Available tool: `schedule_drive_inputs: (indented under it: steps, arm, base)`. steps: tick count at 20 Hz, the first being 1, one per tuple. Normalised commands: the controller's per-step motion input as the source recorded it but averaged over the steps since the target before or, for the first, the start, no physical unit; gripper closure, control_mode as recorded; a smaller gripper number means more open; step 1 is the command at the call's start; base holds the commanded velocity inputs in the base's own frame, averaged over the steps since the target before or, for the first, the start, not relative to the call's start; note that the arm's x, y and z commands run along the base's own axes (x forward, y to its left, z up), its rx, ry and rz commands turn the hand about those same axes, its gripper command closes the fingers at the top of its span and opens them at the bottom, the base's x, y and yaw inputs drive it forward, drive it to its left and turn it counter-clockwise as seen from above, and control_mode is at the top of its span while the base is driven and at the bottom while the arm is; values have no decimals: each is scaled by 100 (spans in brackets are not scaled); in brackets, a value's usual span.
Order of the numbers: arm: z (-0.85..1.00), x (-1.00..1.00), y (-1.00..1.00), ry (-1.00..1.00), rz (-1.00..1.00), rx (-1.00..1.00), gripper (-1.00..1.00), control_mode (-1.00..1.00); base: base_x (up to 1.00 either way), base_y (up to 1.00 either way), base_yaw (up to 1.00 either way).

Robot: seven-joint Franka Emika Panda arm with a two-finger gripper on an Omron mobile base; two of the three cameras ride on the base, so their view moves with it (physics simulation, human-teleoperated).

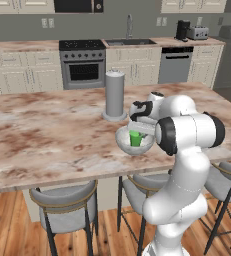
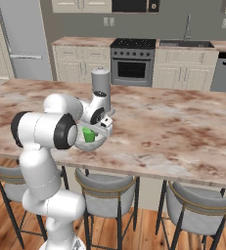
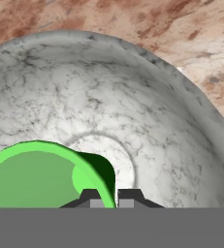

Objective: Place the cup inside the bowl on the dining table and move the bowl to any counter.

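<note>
One small bright green tapered cup (image 3: 36,177) sits inside the round, deep, speckled grey-white glassy bowl (image 3: 147,101), which rests on the long beige, brown-veined marble dining table (image 1: 47,135). The gripper (image 3: 108,196) is closed on the cup's thin rim, so placing looks nearly done. Next comes letting go, then gripping the bowl's smooth curved wall. A tall grey cylinder (image 1: 114,95) stands just behind.

A black-fronted oven (image 1: 82,67) stands among cream cabinets (image 1: 24,75) under a grey backsplash; grey stools (image 1: 67,207) stand on wood flooring (image 1: 7,225).
</note>
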Motion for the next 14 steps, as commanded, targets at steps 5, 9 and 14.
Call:
schedule_drive_inputs:
  steps: [5, 9, 14]
  arm:
    - [-5, 1, 0, 1, 0, 0, 100, -100]
    - [-2, 0, 0, 0, 0, 0, 100, -100]
    - [0, 0, 0, 0, 0, 0, 100, -100]
  base:
    - [0, 0, 0]
    - [0, 0, 0]
    - [0, 0, 0]
